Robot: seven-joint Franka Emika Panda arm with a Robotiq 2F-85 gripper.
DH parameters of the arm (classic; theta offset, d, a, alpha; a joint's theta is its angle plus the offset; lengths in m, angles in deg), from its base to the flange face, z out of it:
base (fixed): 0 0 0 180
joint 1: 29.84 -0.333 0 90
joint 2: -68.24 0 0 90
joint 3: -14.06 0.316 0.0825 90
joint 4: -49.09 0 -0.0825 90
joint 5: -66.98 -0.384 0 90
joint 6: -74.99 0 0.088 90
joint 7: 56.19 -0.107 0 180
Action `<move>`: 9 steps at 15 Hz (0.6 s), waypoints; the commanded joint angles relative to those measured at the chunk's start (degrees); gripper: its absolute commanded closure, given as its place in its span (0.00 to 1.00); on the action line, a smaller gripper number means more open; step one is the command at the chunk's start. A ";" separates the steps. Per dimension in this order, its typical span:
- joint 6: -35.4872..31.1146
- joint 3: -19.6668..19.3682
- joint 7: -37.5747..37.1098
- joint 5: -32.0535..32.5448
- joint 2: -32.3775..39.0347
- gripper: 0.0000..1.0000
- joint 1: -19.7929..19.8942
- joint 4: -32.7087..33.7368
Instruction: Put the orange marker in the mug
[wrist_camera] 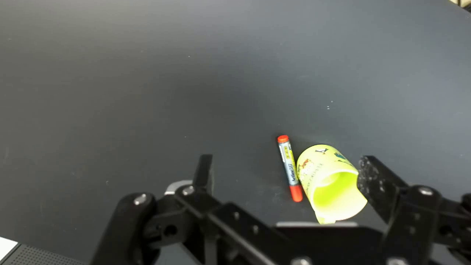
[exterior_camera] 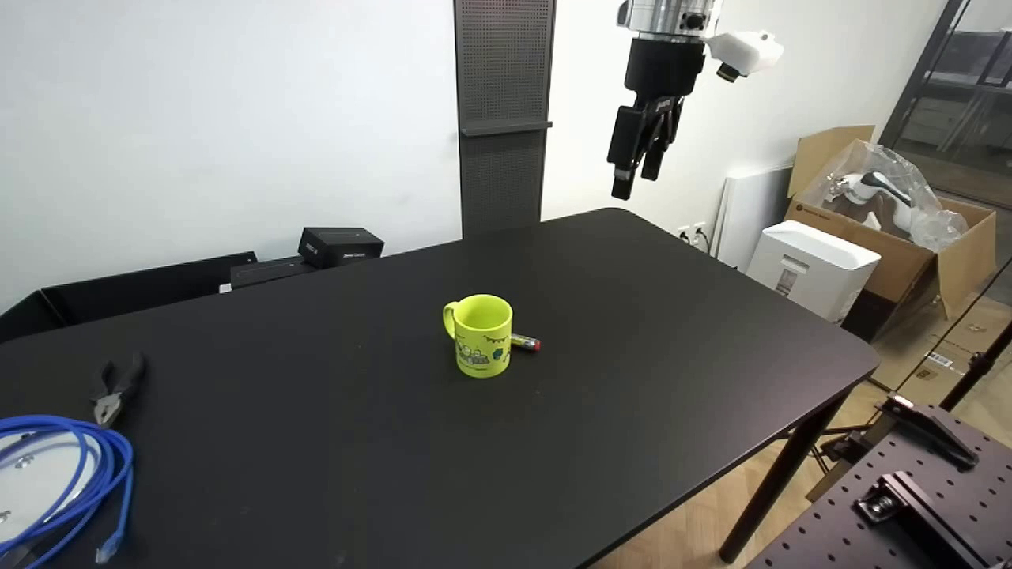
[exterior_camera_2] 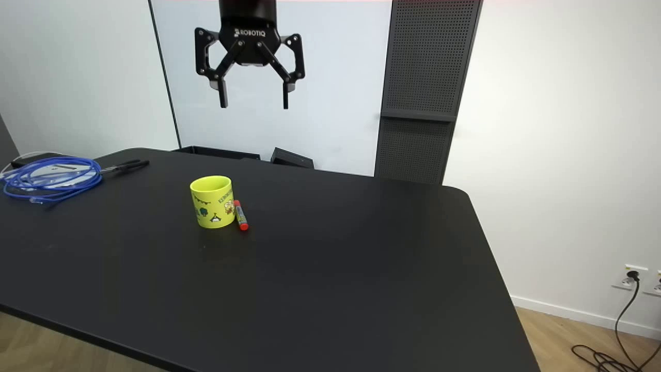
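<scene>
Gripper (exterior_camera_2: 254,102) is spread wide, empty; in wrist view, marker (wrist_camera: 290,168) is framed mid-opening, aligned roughly 12-to-6, mug (wrist_camera: 319,164) at its 4 o'clock.

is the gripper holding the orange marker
No, in an exterior view the gripper hangs open, while the orange marker lies on the table beside the mug.

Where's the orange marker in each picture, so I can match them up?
In an exterior view: the orange marker lies just below the middle, partly hidden by the mug.
In an exterior view: the orange marker lies left of center, just right of the mug.
In the wrist view: the orange marker lies right of center, just left of the mug.
Shared landmark: the yellow-green mug.
</scene>
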 commanded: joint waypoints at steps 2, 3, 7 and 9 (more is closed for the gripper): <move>-5.41 2.22 -0.78 8.42 4.87 0.00 -0.43 0.25; -7.74 2.93 -2.29 9.95 6.42 0.00 -0.56 0.03; -26.31 4.46 -11.58 12.20 12.31 0.00 -0.64 -1.78; -34.67 4.59 -16.89 12.65 15.29 0.00 -0.80 -2.17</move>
